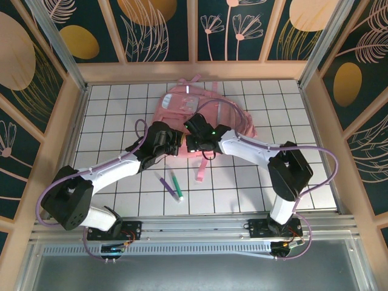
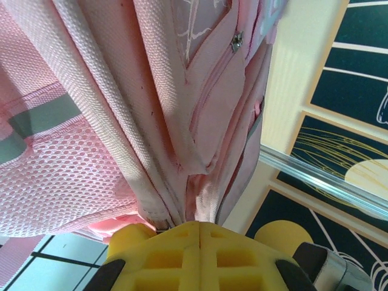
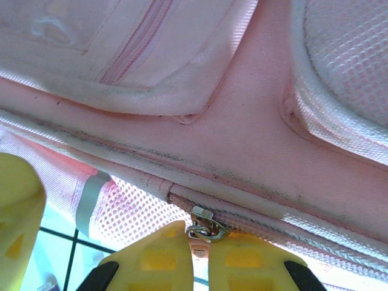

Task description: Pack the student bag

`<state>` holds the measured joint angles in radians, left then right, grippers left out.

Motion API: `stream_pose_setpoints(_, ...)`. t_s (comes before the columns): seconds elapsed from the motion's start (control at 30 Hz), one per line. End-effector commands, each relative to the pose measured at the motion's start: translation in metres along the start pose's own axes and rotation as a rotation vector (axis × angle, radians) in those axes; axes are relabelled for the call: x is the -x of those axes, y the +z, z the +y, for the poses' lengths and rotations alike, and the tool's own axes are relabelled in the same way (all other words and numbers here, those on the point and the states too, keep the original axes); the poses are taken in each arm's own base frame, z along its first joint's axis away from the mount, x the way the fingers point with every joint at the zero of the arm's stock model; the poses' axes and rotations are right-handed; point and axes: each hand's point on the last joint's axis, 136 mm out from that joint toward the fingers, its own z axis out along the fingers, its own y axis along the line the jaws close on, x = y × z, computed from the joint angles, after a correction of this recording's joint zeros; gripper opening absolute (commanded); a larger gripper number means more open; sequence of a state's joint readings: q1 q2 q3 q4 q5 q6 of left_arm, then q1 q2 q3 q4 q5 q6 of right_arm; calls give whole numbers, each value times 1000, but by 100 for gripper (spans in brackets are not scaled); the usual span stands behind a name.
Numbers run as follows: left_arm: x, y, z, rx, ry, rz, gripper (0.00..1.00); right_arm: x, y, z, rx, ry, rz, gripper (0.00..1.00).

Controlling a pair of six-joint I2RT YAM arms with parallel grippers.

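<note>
The pink student bag [image 1: 203, 112] lies at the back middle of the white tiled table [image 1: 103, 115], straps toward the front. My left gripper [image 1: 168, 143] is at its front-left edge, shut on a fold of the bag's fabric [image 2: 197, 200] beside the zipper seam. My right gripper [image 1: 195, 140] is at the bag's front edge, shut on the pink zipper pull [image 3: 198, 242] hanging from a metal slider [image 3: 203, 225] on the main zipper. In the left wrist view the student bag [image 2: 91, 121] hangs close above the yellow fingers [image 2: 236, 254]. The student bag [image 3: 254, 139] also shows in the right wrist view.
A purple pen [image 1: 170, 187] and a green pen [image 1: 174, 183] lie side by side on the tiles in front of the bag. A pink strap [image 1: 200, 167] trails forward. Peach walls and an aluminium frame post [image 2: 321, 176] close in the table.
</note>
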<state>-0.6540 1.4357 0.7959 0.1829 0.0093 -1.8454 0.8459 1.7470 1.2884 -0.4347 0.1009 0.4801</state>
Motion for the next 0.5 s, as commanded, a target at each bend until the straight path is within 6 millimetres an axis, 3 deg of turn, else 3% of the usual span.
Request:
stream_pose_setpoints(0.0,-3,-2,-7,-33,-5,10,0,4,-23,11,136,-28,-6,6)
stream_pose_setpoints(0.27,6,-2,-2,-30,14,-32,0,3,-27,-39,135,112,28,5)
stream_pose_setpoints(0.33,8,0,2,-25,24,-39,0,2,-28,-42,148,116,29,4)
stream_pose_setpoints(0.43,1,7,-3,-2,117,-12,0,-1,-31,-29,253,110,45,2)
stream_pose_setpoints(0.47,-1,9,0,39,135,-13,6,-1,-33,-25,277,108,46,1)
